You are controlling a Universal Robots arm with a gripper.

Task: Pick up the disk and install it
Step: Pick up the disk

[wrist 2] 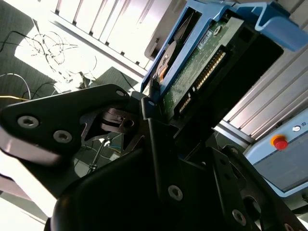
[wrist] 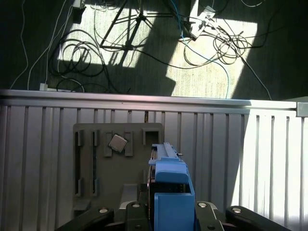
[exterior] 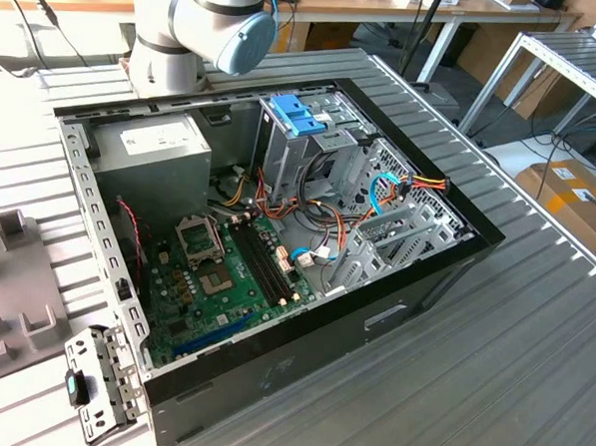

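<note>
**Item:** disk (wrist 2: 192,72), green board and connector row showing, blue rails along its edges.

**Location:** in the gripper (wrist 2: 156,120), which is clenched on one end of it. In the first wrist view it is held over a grey fixture (wrist: 86,159) that carries a chip (wrist: 117,143), on the slatted table (wrist: 269,159).

**Destination:** case (exterior: 425,280), lying open, with the cage (exterior: 281,162) inside.

**Step, as judged:** pick-up done, install not yet made.

**Requirement, as judged:** the rails must be squared to a cage bay and the cables (exterior: 309,209) kept clear.
</note>
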